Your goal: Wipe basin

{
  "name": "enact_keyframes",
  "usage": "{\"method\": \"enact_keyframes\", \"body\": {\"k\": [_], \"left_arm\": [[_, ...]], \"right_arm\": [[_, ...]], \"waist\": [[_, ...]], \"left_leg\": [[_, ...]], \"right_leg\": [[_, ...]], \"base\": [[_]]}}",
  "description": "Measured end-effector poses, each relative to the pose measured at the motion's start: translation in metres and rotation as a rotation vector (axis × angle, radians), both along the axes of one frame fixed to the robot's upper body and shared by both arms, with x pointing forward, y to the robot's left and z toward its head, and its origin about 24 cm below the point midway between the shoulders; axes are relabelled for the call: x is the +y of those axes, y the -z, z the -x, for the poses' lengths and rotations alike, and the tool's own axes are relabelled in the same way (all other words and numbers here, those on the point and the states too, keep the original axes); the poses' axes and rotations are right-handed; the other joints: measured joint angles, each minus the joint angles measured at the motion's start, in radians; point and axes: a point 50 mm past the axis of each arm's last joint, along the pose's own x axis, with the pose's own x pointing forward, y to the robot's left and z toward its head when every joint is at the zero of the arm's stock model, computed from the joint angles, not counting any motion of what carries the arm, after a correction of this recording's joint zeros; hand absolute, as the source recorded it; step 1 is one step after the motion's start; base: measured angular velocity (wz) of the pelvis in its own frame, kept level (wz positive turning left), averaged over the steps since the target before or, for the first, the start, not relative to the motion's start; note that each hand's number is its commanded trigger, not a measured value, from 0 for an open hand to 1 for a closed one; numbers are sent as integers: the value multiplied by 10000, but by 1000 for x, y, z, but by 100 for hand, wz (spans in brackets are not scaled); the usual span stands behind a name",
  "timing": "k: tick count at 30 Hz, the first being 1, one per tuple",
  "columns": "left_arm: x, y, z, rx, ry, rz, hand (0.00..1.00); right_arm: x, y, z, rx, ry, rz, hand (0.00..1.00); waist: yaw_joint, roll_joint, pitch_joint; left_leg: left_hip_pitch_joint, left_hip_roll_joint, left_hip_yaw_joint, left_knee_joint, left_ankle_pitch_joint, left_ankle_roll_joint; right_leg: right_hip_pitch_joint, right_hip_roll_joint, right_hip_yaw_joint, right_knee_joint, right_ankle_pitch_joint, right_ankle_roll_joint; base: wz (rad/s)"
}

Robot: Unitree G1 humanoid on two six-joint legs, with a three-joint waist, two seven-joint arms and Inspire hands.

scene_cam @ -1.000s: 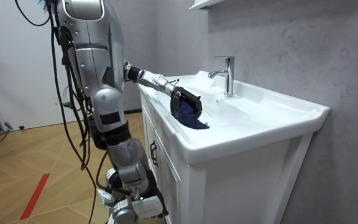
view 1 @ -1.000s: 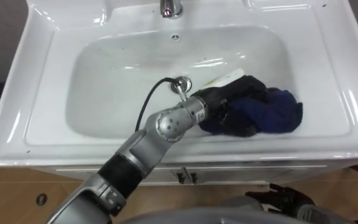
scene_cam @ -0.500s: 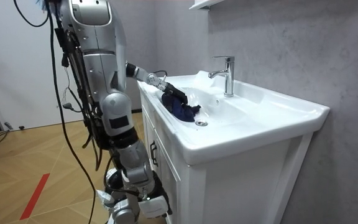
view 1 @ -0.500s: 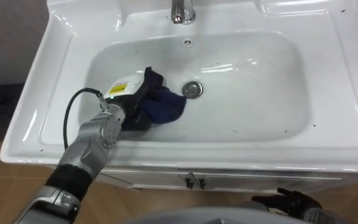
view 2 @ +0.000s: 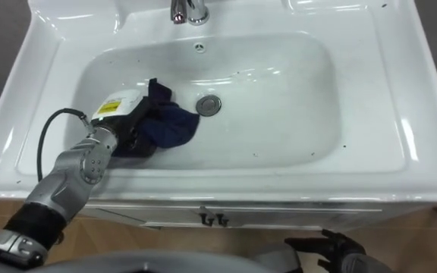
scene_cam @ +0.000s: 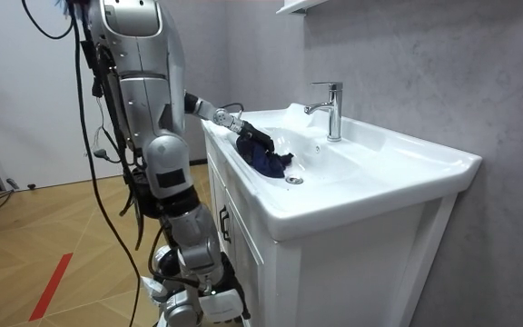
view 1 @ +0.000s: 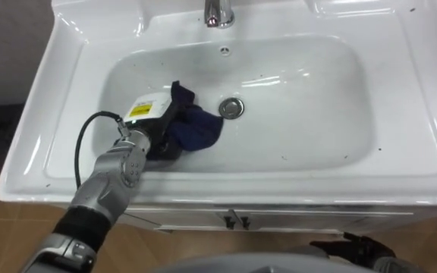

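A white basin (view 1: 302, 114) lies below me, with its drain (view 1: 231, 107) near the middle. A dark blue cloth (view 1: 199, 133) is bunched on the basin floor just left of the drain. My left hand (view 1: 154, 121) reaches in from the lower left and rests on the cloth's left part, its fingers curled into the fabric. In the room view the same hand (scene_cam: 248, 136) presses the cloth (scene_cam: 266, 162) into the basin's far end. My right hand (view 2: 332, 250) hangs low in front of the cabinet, at the bottom edge.
A chrome faucet (view 1: 217, 11) stands at the back rim, above the drain. The basin sits on a white cabinet with small door handles (view 1: 234, 222) under its front edge. I stand at the basin's front, with wooden floor (scene_cam: 25, 245) behind me.
My left hand has dragged the cloth from right of the drain across to its left. Over the last half second it has barely moved; the view shifted slightly.
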Motion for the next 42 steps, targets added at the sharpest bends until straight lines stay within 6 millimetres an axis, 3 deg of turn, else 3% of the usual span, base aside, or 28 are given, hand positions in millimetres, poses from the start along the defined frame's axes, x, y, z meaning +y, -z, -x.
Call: {"method": "enact_keyframes", "body": {"k": [10, 12, 16, 18, 20, 23, 29, 36, 42], "left_arm": [[9, -9, -5, -894, -665, 538, 100], [15, -24, -10, -1711, -808, 833, 100], [20, -56, -21, -3731, -1160, 1373, 100], [24, -76, -24, -5004, -1355, 1738, 100], [28, -84, -23, -5724, -1612, 1979, 100], [30, -88, -22, -6269, -1850, 2132, 100], [32, -87, -19, -6543, -2031, 2237, 100], [38, -101, -18, -7942, -2510, 2704, 100], [46, -100, -13, -8219, -3010, 2680, 100]], "right_arm": [[-1, 0, 0, -176, 100, 133, 0], [-1, 0, 0, -220, 168, 136, 0], [-1, 0, 6, -144, 136, 212, 0], [-1, 1, 13, -37, 113, 231, 0], [0, 2, 18, 44, 138, 247, 0], [0, 3, 24, 172, 161, 281, 0], [0, 3, 25, 135, 89, 233, 0], [1, 3, 29, 251, 118, 186, 0], [1, 4, 29, 325, 84, 285, 0]], "waist": [[152, -15, 0], [213, -80, 34], [477, -165, 21], [688, -305, 32], [688, -392, -5], [731, -546, -38], [976, -546, -59], [1172, -383, -85], [1248, -334, -104]], "left_leg": [[-36, 10, -88, -2, -1, -1], [-78, 23, -81, 6, -2, -2], [-159, 11, -117, 11, -8, -9], [-69, 6, -167, -6, -11, -11], [-10, -2, -304, -11, -11, -12], [126, -4, -402, -31, -27, -37], [177, -38, -591, -26, -54, -61], [137, -74, -664, 46, -49, -59], [202, -89, -662, 65, -46, -55]], "right_leg": [[-20, 8, 8, -12, 3, -5], [-42, 18, -17, -16, 3, -5], [-64, 9, -27, 3, 4, -6], [-18, 7, -50, 42, 6, -3], [102, 7, -214, 46, 7, -2], [292, 11, -292, 18, 9, 2], [369, 0, -286, -30, 12, 8], [321, -12, -262, -61, 14, 24], [348, -33, -247, -56, 7, 55]], "base": [[-1], [4], [0], [-2], [15], [16], [0], [1], [0]]}}
